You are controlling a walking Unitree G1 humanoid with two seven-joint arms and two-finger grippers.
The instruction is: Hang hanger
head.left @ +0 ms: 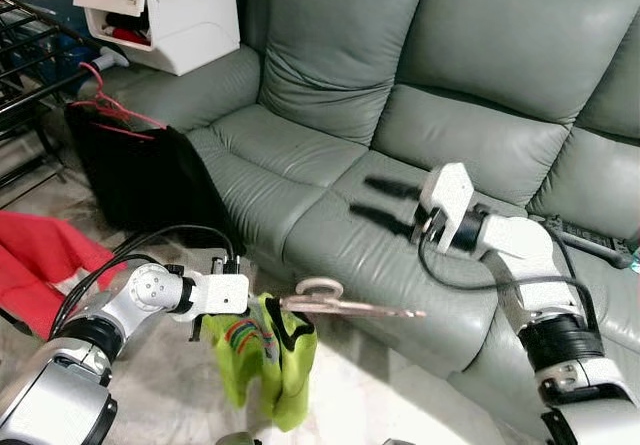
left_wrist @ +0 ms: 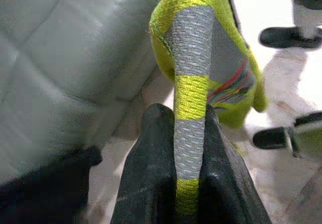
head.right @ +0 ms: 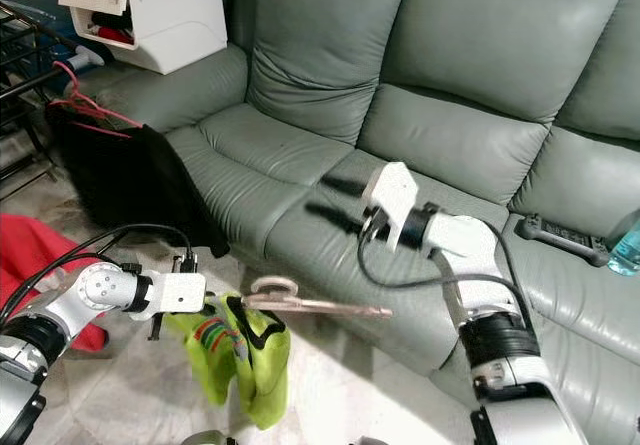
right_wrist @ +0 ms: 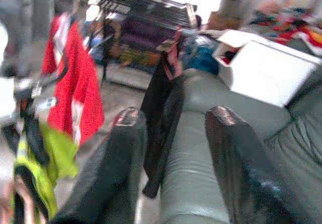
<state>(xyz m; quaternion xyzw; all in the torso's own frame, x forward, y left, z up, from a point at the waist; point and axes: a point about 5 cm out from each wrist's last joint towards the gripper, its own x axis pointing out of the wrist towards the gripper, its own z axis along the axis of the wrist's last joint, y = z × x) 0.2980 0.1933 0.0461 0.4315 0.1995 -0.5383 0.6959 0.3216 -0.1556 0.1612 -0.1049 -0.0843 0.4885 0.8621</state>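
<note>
Two fingers point(left_wrist: 151, 183) of left gripper point(head.left: 268, 310) clamp the yellow-green garment point(head.left: 262, 360) on hanger point(head.left: 345, 305); hanger lies level, pointing along the sofa point(head.left: 300, 155) front, above floor point(head.left: 370, 395). Right gripper point(head.left: 385, 205) over sofa seat, fingers spread, holding nothing.

My left gripper point(head.left: 262, 305) holds a rose-gold hanger point(head.left: 345, 303) roughly level in front of the grey sofa, its hook loop near my fingers and its bar pointing toward my right. A lime-green garment point(head.left: 262, 357) with grey bands and a striped patch hangs from it; its strap is pinched between my fingers point(left_wrist: 151, 173).
</note>
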